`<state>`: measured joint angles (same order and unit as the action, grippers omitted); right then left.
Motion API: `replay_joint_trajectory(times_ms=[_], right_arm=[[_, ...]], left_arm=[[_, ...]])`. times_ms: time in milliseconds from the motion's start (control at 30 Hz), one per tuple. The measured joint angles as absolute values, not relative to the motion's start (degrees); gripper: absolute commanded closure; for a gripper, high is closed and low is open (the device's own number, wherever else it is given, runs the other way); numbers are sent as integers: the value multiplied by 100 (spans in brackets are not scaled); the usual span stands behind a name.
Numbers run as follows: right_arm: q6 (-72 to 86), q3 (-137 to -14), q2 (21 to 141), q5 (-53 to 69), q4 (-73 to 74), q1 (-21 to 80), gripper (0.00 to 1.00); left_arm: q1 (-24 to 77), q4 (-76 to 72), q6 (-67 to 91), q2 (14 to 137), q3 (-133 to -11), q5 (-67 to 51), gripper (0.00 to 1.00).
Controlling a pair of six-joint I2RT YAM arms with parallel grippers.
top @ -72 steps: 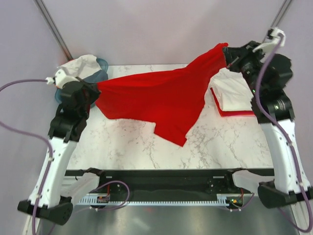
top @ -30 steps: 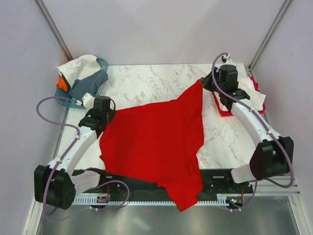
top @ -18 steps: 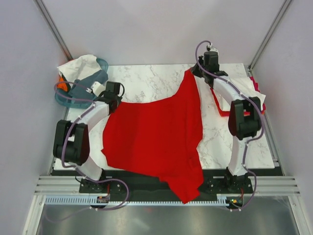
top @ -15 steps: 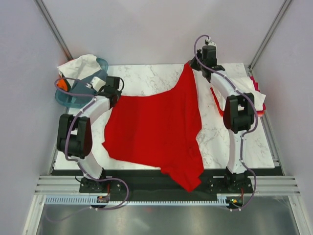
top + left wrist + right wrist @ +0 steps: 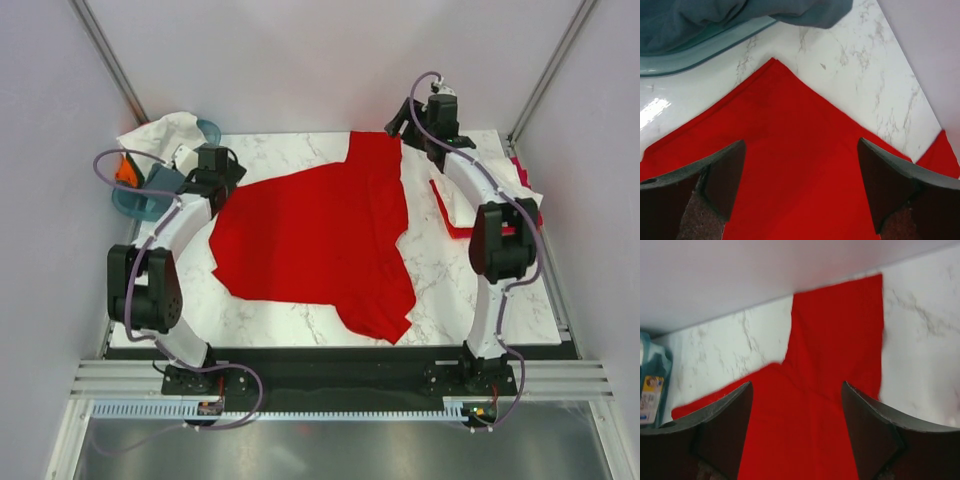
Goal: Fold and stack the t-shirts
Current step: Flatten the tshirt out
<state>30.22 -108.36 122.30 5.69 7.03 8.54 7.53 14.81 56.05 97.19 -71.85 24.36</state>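
Both arms are stretched far forward over the counter (image 5: 285,150), each elbow raised and the forearm running on toward the far edge. The left arm (image 5: 170,235) bends outward at the elbow and then angles in, so its wrist hangs just beside the teal basket (image 5: 135,200). The right arm (image 5: 480,190) reaches almost straight ahead, with its wrist close to the back wall.

The left jaws stand wide apart and hold nothing. In the left wrist view the two dark fingers (image 5: 722,180) frame a pointed corner of the red t-shirt (image 5: 320,240), which lies flat on the marble below and between them. Just beyond the jaws is the basket rim, with grey cloth (image 5: 740,15) draped over it.

The right jaws are also spread wide and empty. Between their fingers (image 5: 872,430), and a little ahead, a strip of the red t-shirt runs up to the counter's far edge — smooth, against the wall.

From above, the red t-shirt is spread across the middle of the counter, between the two sets of jaws. It trails back from them toward the arm bases, and its near tip is close to the front edge.

To the outer side of the right jaws a folded white tee (image 5: 462,195) rests on a red one (image 5: 447,222), partly hidden by the arm. The basket by the left jaws also holds white (image 5: 160,133) and orange (image 5: 124,172) cloth.
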Motion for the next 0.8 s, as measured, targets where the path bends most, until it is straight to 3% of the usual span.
replay_joint_trajectory(times_ms=[267,433,533,800], right_arm=[[3006,-7780,9684,548,932,915,37],[2961,-6501,8589,355,1013,978,62],[2947,-6031,8444,226,1087,1063,73],[2849,-5905,9504,-139,1199,1393,90]], left_arm=[[794,1516,5109,7172,-5546,1914,7],[794,1769,5111,6230,-4576,1745,10],[794,2021,5127,5981,-4121,1739,16],[681,2585,5334,5885,-3780,1793,35]])
